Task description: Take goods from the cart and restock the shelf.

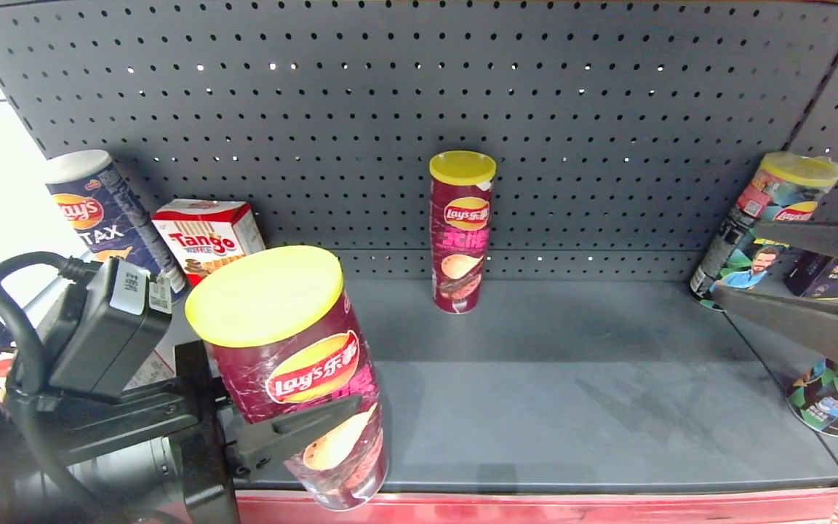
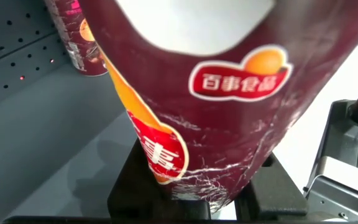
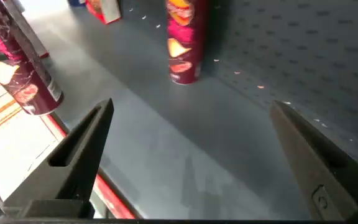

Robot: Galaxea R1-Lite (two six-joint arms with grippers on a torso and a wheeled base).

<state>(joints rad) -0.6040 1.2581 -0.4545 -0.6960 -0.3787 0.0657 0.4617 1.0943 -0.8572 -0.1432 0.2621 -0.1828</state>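
Back wall [image 1: 390, 87]: a big grey wall full of little holes, right behind the shelf.
Shelf [image 1: 572, 393]: a flat grey board with a red strip [image 1: 535, 506] along its front edge.
My left claw [image 1: 295, 437]: it is clenched on the sides of the big red can, low at the front left of the shelf.
Big red can [image 1: 295, 364]: a dark red chip can with a yellow lid. It leans a bit in my left claw. Its bottom is by the front edge of the shelf, and I cannot tell if it touches the board. From my left wrist its red side [image 2: 229, 112] is very close.
My right claw [image 1: 735, 258]: it is spread wide and grasps nothing. It hangs over the right side of the shelf. From my right wrist [image 3: 191, 106] I see the grey board between its two black fingers.
Small red can [image 1: 461, 233]: the same kind of can, standing up straight in the middle, against the back wall, well apart from both claws.
Blue can [image 1: 102, 211]: it stands at the far left by the back wall.
Can with a yellow lid [image 1: 768, 211]: it is at the far right, by the back wall.
Dark can [image 1: 833, 404]: it is at the right, nearer the front.
Wafer box [image 1: 208, 236]: red and white, just beside the blue can.
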